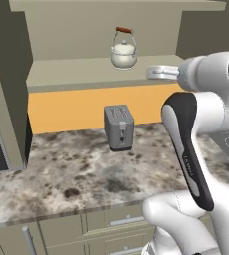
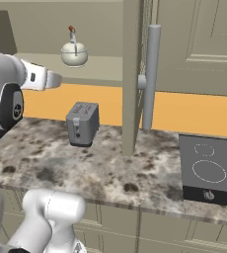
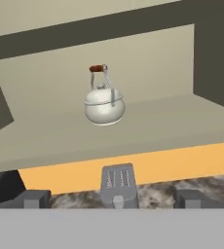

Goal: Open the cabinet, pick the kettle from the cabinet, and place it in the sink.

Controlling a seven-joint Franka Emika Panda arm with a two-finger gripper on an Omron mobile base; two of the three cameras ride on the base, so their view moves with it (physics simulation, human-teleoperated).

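Tool [image 3: 112, 199] gapes wide; beyond, kettle [image 3: 104, 106] stands upright, handle vertical, in cabinet [image 3: 148, 119]

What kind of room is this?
It looks like a kitchen. A kettle sits in an open cabinet, a toaster stands on the stone counter, and a stove is alongside.

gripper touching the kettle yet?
Apart. Hand view: the open gripper sits low, fingertips wide, and the kettle stands farther off on the cabinet shelf.
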